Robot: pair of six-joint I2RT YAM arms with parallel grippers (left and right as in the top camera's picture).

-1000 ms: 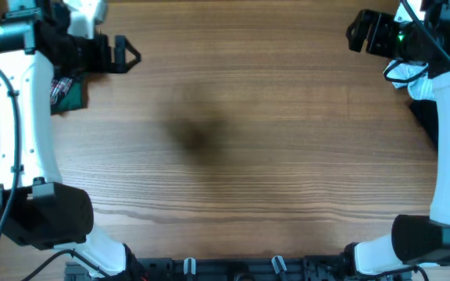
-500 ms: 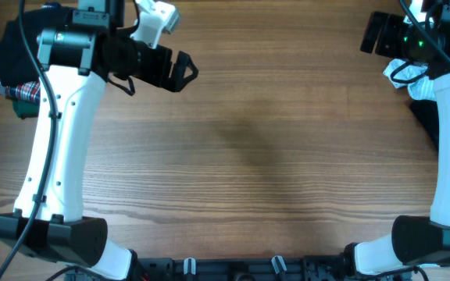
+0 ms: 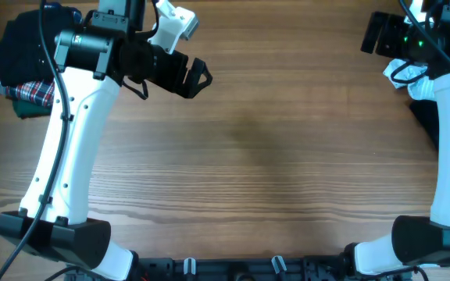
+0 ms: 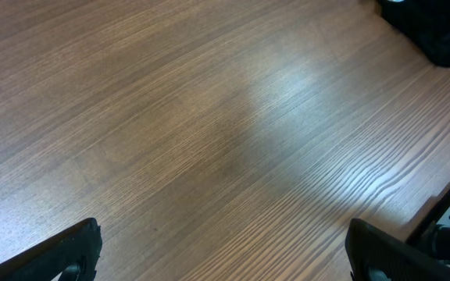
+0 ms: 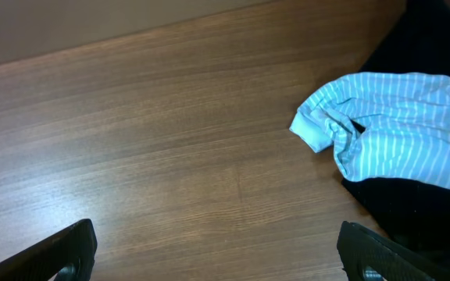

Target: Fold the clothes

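We note a smooth wood-grain desk. The clothes, soft and crumpled, lie in two heaps: black fabric over a plaid garment at the far left corner, and a light blue striped garment on a dark garment at the far right. The left end effector and right end effector stand spread wide, gripping nothing.

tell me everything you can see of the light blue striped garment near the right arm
The light blue striped garment looks like soft, thin fabric, pale blue with fine white stripes. It is crumpled into a loose heap, not folded. A hemmed or cuffed end pokes out on its left side in the right wrist view and rests on the wooden table. The rest lies on and against a black garment. Nothing grips it.
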